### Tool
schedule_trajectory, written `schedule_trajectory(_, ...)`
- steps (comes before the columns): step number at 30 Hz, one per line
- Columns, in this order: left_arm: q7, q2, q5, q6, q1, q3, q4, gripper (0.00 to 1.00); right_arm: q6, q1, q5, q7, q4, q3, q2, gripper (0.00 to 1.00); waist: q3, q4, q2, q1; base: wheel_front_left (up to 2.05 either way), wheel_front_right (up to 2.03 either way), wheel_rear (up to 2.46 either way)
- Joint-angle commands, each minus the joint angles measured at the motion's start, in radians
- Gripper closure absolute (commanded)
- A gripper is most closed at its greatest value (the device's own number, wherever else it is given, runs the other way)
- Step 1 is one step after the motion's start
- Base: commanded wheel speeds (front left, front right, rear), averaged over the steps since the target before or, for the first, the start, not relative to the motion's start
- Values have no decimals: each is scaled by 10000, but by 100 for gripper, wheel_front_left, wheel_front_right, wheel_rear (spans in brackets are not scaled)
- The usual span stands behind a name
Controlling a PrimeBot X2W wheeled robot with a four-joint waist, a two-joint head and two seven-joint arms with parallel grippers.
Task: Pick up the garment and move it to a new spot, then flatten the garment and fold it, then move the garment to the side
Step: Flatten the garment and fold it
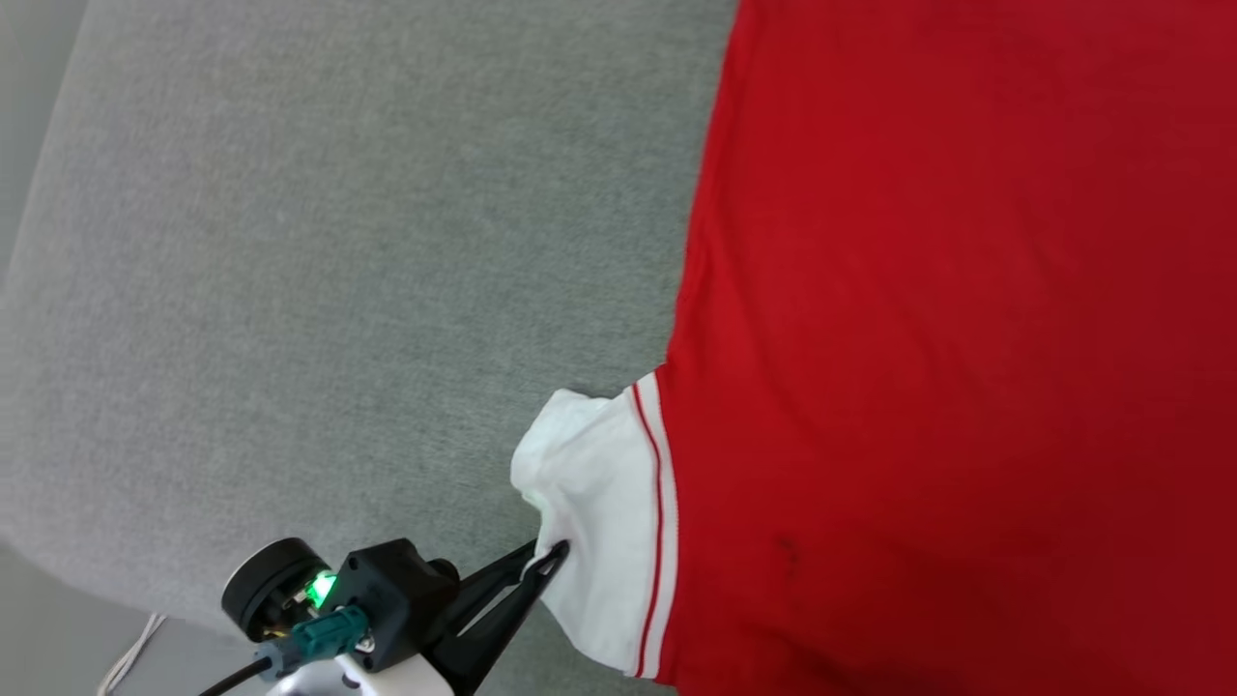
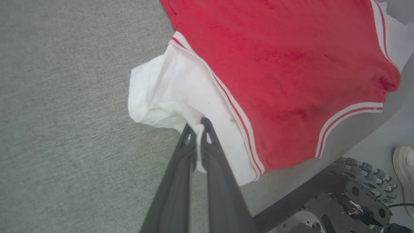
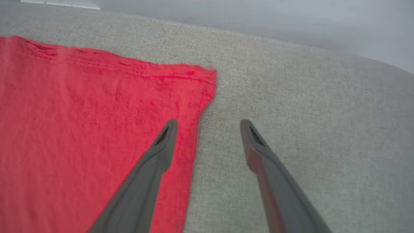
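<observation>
Looking down from the head: a red shirt [image 1: 957,338] lies spread on a grey table [image 1: 338,290]. It covers the table's right part and runs out past the top, right and bottom of the view.
Sleeve: a white sleeve [image 1: 589,503] with thin red stripes at its seam juts from the shirt's left side, rumpled, close to the table's near edge.
Left gripper: the left gripper [image 1: 553,561] is at the table's near edge, clenched on the sleeve's outer edge.
Near-left corner: the table's edge is rounded here, with pale floor [image 1: 58,638] beyond it.
Left wrist view, grip: the two dark fingers [image 2: 213,152] are pressed together with a fold of white sleeve cloth pinched between their tips.
Left wrist view, shirt: the sleeve bunches around the grip. The red body lies flat beyond it, and a curved red-and-white trim band [image 2: 343,116] lies near the table's edge.
Below that edge: the robot's dark base [image 2: 349,200] and a white shoe [image 2: 404,171] are on the floor.
Right wrist view, right gripper: the right gripper [image 3: 209,124] is released, its fingers spread wide with nothing between them. One finger is over red cloth at the shirt's side edge and the other is over bare table. Whether they touch the surface cannot be told.
Right wrist view, shirt: its hem corner [image 3: 210,72] lies just ahead of the fingertips, with bare table between it and the far edge.
</observation>
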State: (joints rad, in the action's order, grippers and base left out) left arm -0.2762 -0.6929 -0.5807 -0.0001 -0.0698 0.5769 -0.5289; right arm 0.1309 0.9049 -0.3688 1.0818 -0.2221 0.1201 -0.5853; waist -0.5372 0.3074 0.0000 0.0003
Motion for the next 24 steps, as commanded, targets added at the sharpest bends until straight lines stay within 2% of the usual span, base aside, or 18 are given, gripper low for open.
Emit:
schedule_trajectory(1, 21, 87, 63, -38, -178, 33, -66, 100, -4, 272, 149, -21, -133, 29, -125, 0, -675, 692, 0, -3, 0, 0, 0)
schedule_trajectory(9, 346, 633, 37, -145, -432, 261, 270, 100, -4, 1200, 956, -18, -1305, -122, -515, 0, -1202, 1266, 0, -3, 0, 0, 0)
schedule_trajectory(16, 539, 749, 63, -261, -680, 274, 563, 100, -2, 943, 762, 246, -1754, -604, -498, 0, -1385, 1408, 0, -3, 0, 0, 0)
schedule_trajectory(17, 563, 735, 67, -262, -696, 252, 591, 100, 0, 831, 688, 339, -1758, -715, -481, 62, -1386, 1403, 0, -3, 0, 0, 0)
schedule_trajectory(18, 585, 725, 84, -261, -742, 233, 608, 100, 12, 747, 652, 404, -1744, -775, -499, 100, -1382, 1395, 0, -3, 0, 0, 0)
schedule_trajectory(24, 694, 761, 62, -199, -777, 172, 799, 100, -5, 380, 551, 201, -1779, -783, -751, 100, -1117, 1202, 0, -3, 0, 0, 0)
